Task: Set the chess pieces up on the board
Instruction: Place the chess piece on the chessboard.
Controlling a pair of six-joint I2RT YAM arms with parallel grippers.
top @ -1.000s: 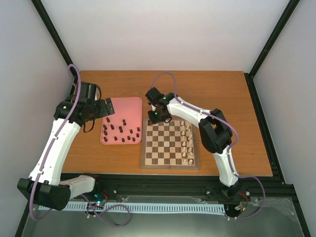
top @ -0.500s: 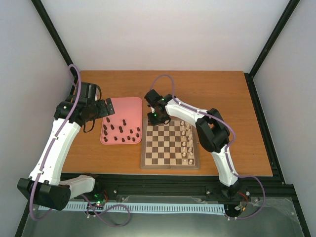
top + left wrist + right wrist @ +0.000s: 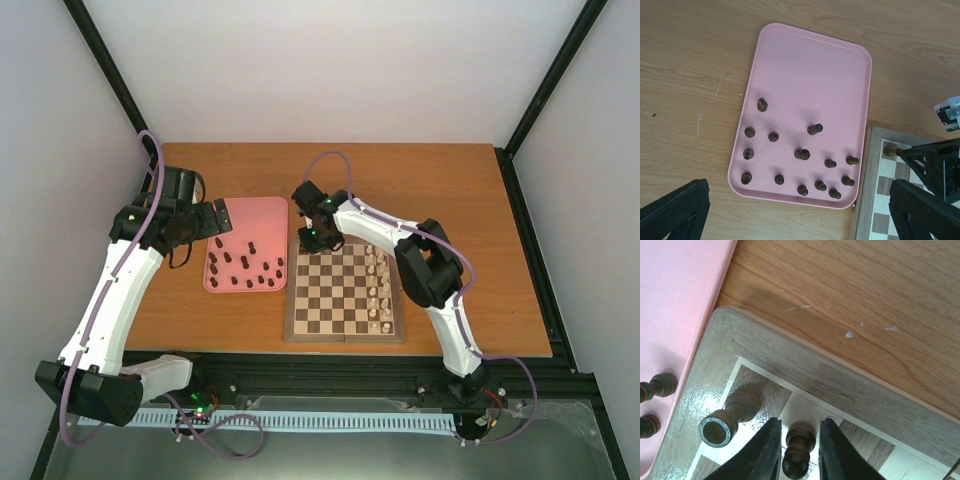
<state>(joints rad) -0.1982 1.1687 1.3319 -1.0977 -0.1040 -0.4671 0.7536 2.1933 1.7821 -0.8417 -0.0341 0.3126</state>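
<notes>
- Straddling a dark piece (image 3: 797, 455), the right pincer (image 3: 800, 424) sits at the bottom edge of the right wrist view. One finger stands close on each side, and whether the pads press it cannot be told.
- That dark piece is slim, turned, glossy brown and upright on a cream square in the upper left corner of the board (image 3: 790, 360).
- A corner piece (image 3: 727, 422), also dark, stands on the brown square just left of it.
- The remaining chess pieces (image 3: 801, 154) stand scattered over the lower half of the pink tray (image 3: 815, 65), left of the board on the counter (image 3: 420, 180).
- The left pincer (image 3: 797, 200) hangs released above the tray, its fingers spread wide at both lower corners.
- Cream pieces (image 3: 378, 290) line the board's right side.
</notes>
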